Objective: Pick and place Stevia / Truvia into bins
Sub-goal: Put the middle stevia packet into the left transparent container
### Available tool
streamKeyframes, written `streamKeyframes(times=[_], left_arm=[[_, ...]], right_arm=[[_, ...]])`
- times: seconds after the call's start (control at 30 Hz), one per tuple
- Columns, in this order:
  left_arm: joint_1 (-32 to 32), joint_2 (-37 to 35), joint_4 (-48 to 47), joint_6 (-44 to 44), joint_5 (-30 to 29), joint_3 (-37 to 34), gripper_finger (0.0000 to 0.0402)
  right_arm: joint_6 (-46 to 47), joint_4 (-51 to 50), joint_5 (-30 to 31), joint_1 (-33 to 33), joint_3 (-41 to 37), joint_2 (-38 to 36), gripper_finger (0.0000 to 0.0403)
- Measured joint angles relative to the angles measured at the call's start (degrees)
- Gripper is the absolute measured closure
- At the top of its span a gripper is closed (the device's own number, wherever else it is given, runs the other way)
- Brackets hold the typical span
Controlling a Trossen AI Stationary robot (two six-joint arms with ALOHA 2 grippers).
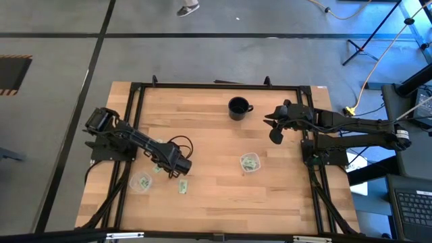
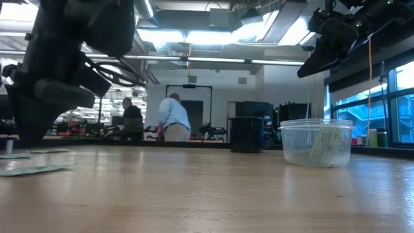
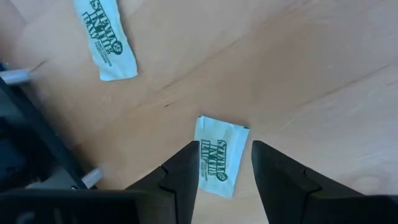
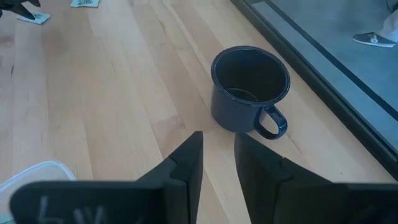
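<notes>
**Observer:** Where's your left gripper (image 3: 225, 163) now?

**Operator:** I've got it hanging over a small flat pale-green-and-white paper sachet (image 3: 216, 155) on the light wooden table (image 1: 202, 128). Its two dark fingers (image 3: 184, 174) stand parted with the sachet showing in the gap between them; nothing is held. A second sachet (image 3: 106, 36) of the same kind lies nearby.

**Observer:** And relative to the black mug with handle (image 1: 238, 107)?

**Operator:** The left gripper is well apart from that mug, on the left arm's side and nearer the front edge. Beside it sits a round clear plastic cup (image 1: 141, 181) with a sachet or two inside, I think. The other clear cup (image 1: 250, 162) sits just in front of the mug and holds several sachets.

**Observer:** The right gripper (image 4: 217, 155)?

**Operator:** Waiting near the mug, raised, fingers a narrow gap apart, empty.

**Observer:** How will the sachet behave?

**Operator:** I judge it very light, thin and limp, lying flat against the wood. It may slide or buckle instead of lifting. I'd press down across its narrow width, near the middle, and pinch so it bows up between the pads.
</notes>
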Motion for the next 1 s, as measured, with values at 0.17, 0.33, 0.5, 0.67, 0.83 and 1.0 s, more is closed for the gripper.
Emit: streamKeyframes(times=[0.17,0.33,0.5,0.67,0.83,1.0], left_arm=[[0.0,0.0,0.67,0.35,-0.05,0.0,0.0261],[0.0,0.0,2.18,0.02,-0.05,0.0,0.0261],[0.25,1.14,2.05,1.76,-0.03,0.0,0.0261],[1.65,1.84,-0.55,1.56,0.12,-0.02,0.0261],[2.84,1.86,-0.16,3.76,0.38,-0.02,0.026],[3.72,1.86,0.5,4.28,0.51,-0.02,0.026]], right_arm=[[0.0,0.0,0.0,0.0,-0.01,0.0,0.0308],[0.0,0.0,0.0,0.0,0.0,0.0,0.0308],[0.0,0.0,0.0,0.0,-0.02,0.0,0.0308],[0.0,0.0,0.0,-0.01,0.0,0.0,0.0308],[0.0,-0.04,0.0,0.0,0.0,0.02,0.0308],[-0.07,-0.04,0.0,0.0,0.0,0.0,0.0308]])
